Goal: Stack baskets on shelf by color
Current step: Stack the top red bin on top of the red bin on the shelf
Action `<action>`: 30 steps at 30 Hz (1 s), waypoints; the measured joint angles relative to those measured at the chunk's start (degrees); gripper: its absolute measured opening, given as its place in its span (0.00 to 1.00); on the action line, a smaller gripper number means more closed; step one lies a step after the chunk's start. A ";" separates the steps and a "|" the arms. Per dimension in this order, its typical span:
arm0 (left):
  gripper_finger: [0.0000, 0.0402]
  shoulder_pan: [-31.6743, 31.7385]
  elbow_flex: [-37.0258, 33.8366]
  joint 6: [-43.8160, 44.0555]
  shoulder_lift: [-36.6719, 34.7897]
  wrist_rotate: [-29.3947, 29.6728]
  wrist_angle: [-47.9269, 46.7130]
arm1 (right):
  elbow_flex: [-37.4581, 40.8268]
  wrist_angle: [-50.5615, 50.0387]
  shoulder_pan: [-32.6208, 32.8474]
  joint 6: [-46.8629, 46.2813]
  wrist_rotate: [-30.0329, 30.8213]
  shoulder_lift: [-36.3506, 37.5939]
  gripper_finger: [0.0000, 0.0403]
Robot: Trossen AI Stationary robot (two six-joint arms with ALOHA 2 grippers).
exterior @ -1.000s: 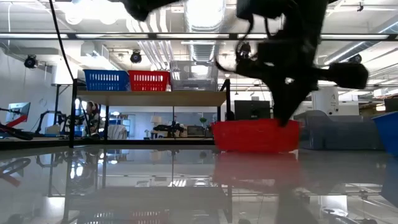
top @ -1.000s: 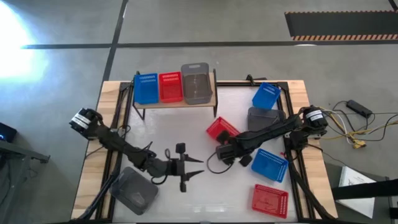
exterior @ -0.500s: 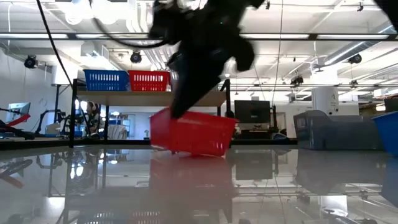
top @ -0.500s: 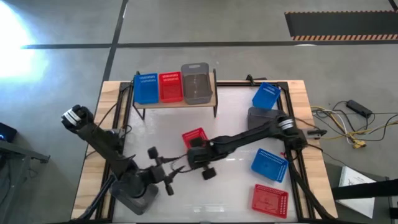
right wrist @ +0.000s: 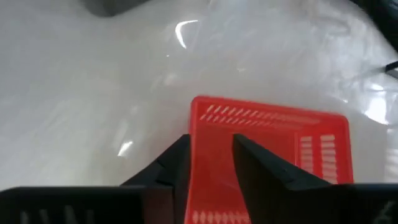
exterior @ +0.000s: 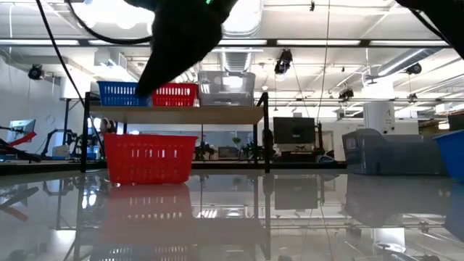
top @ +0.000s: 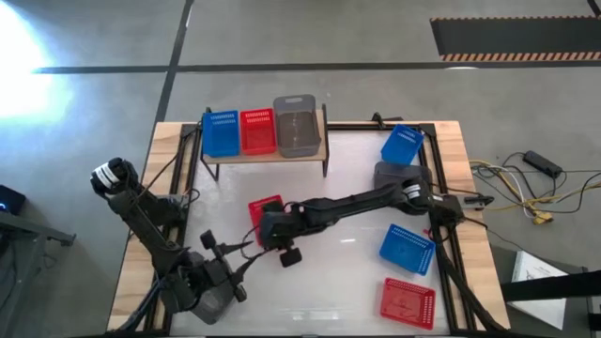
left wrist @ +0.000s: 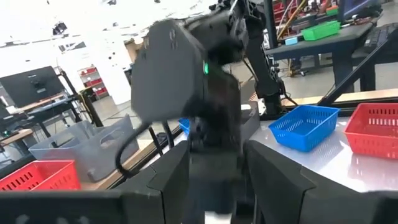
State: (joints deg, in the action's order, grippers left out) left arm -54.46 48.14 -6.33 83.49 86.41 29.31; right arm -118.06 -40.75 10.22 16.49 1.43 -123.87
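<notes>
Red basket (top: 265,212) is sitting upright on the desk (top: 357,282) just in front of the shelf (top: 265,155). The right gripper (top: 274,232) is just above it, fingers parted. The left gripper (top: 218,252) is hovering nearby, fingers apart, holding nothing.

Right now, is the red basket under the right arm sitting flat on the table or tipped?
Flat. In the low view the red basket stands level on the table, rim up, in front of the shelf.

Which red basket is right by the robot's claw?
The red basket on the table in front of the shelf; the right claw is just above it. One other red basket sits on the shelf, another near the table's corner.
</notes>
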 joint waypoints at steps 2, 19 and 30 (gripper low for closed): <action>0.37 -0.02 -0.19 0.05 0.01 0.02 0.04 | 1.49 -1.94 0.09 -1.15 -0.36 2.45 0.30; 0.37 7.12 -2.58 4.55 3.77 -18.61 0.13 | 63.57 37.41 11.28 -24.19 8.64 36.77 0.17; 0.37 22.21 16.02 26.76 4.63 -42.15 -50.72 | 82.39 42.37 18.76 -34.69 24.58 54.38 0.12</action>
State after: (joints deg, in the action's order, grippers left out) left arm -32.25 64.16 20.43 88.12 44.26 -21.40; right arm -35.67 1.62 28.97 -18.20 26.01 -69.49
